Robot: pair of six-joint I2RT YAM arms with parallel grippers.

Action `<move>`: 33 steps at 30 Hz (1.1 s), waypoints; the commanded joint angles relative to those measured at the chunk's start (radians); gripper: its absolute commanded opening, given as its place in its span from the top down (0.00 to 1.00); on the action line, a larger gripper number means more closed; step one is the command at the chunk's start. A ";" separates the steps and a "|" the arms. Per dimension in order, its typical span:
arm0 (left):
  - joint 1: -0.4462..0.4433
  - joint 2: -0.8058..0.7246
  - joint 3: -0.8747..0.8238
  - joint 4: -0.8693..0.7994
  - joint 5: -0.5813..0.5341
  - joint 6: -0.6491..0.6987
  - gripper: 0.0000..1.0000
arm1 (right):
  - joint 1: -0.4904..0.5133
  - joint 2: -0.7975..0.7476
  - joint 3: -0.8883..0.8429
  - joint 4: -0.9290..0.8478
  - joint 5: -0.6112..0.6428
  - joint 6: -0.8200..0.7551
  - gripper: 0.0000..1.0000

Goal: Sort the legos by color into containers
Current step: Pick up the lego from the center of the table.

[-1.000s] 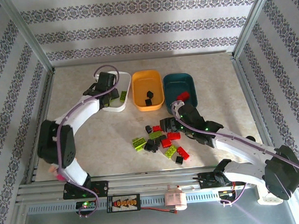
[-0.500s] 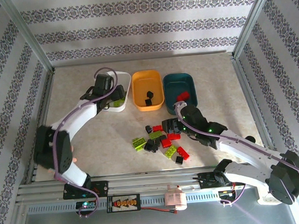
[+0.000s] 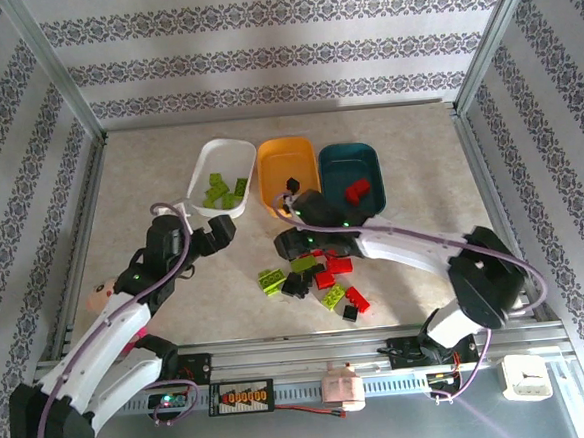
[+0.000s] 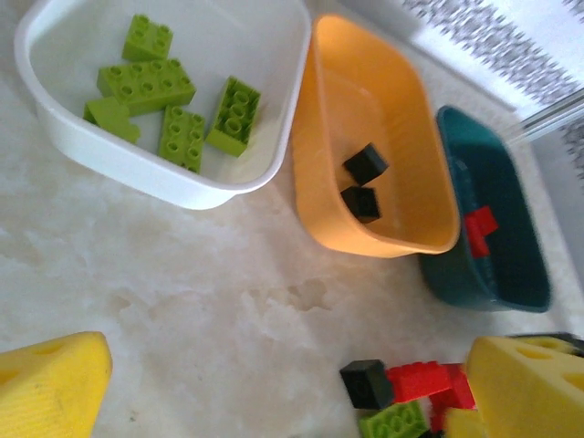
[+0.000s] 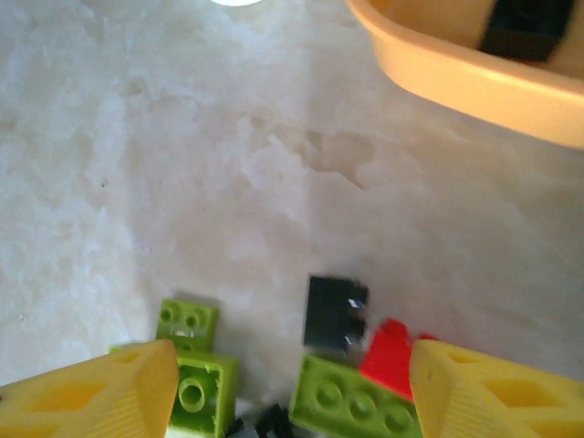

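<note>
Hovering Open Over Bricks

Right arm (image 3: 415, 250) reaches left, bent low; right gripper (image 3: 287, 243) gapes empty (small black studded plastic brick (image 5: 334, 313) just ahead). Left gripper (image 3: 213, 233), spread wide, holds nothing; white rounded plastic tray (image 4: 182, 187) of lime green bricks (image 4: 146, 84) lies ahead-left.

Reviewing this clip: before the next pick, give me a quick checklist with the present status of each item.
1. Left gripper open and empty: ok.
2. White tray holds green bricks alone: ok.
3. Orange tray holds black bricks alone: ok.
4. Teal tray holds a red brick, no other color seen: ok.
5. Right gripper open above the pile: ok.
6. Which brick it is lined up on: cannot tell.
</note>
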 commanded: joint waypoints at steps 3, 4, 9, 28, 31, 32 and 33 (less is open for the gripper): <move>0.004 -0.122 -0.050 -0.033 0.004 -0.033 0.00 | 0.022 0.178 0.144 -0.167 0.069 -0.090 0.35; 0.005 -0.143 -0.062 -0.023 0.007 -0.033 0.00 | 0.026 0.205 0.166 -0.182 0.078 -0.099 0.36; 0.008 -0.183 -0.103 0.028 0.031 -0.053 0.00 | 0.036 0.279 0.220 -0.214 0.116 -0.113 0.43; 0.046 -0.145 -0.087 0.050 0.126 -0.013 0.00 | 0.047 0.193 0.221 -0.136 0.062 -0.104 0.80; 0.045 -0.143 -0.077 0.038 0.125 0.004 0.00 | 0.017 0.111 0.218 -0.105 0.048 -0.094 0.81; 0.046 -0.142 -0.073 0.032 0.123 0.008 0.00 | 0.000 0.087 0.222 -0.097 0.044 -0.090 0.81; 0.045 -0.136 -0.071 0.026 0.122 0.013 0.00 | -0.027 0.068 0.230 -0.090 0.041 -0.086 0.81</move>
